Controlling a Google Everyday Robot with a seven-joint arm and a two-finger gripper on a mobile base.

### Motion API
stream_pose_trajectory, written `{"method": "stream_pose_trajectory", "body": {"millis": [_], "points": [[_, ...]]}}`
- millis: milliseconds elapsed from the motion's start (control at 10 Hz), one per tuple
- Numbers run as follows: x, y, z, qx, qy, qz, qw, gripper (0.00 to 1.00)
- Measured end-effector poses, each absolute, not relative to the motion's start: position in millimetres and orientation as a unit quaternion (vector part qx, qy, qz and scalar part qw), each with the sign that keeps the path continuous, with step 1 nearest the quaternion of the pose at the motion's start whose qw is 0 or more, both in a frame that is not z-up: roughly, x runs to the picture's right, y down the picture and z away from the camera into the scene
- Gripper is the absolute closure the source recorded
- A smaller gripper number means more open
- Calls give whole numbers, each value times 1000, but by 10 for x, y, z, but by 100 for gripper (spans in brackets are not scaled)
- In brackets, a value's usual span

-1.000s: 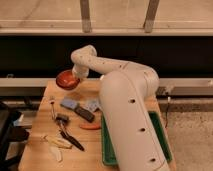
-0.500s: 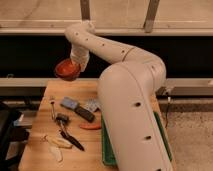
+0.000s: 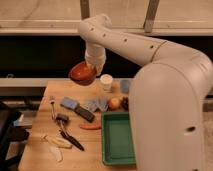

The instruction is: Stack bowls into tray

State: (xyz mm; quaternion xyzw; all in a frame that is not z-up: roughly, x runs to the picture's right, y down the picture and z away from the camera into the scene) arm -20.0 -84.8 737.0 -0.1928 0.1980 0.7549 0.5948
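My gripper [image 3: 94, 64] hangs at the end of the big white arm, above the back left of the table. It is shut on the rim of the orange-red bowl [image 3: 82, 74], which is held tilted in the air, clear of the tabletop. The green tray [image 3: 118, 138] lies at the front right of the table with nothing in it; its right side is hidden by my arm. A pale blue cup [image 3: 125, 86] peeks out at the back beside the white cup, partly covered by the arm.
A white paper cup [image 3: 106, 81] stands just right of the held bowl. A blue sponge [image 3: 69, 103], a black block [image 3: 85, 113], an orange stick [image 3: 90, 127], a brush [image 3: 64, 121] and a banana peel [image 3: 54, 142] lie left of the tray; a round orange fruit and a dark pinecone-like thing lie behind it.
The arm has swung the orange-red bowl to the right, toward the white cup, still held in the air. The things on the table have stayed put.
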Motion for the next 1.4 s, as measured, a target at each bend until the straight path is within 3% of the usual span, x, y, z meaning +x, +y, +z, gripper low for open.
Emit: {"method": "stream_pose_trajectory", "body": {"millis": [900,1400], "points": [[-64,-695,7266,-191,215,759,584,100],[583,-25,6986,-193,243,793,525,100]]}}
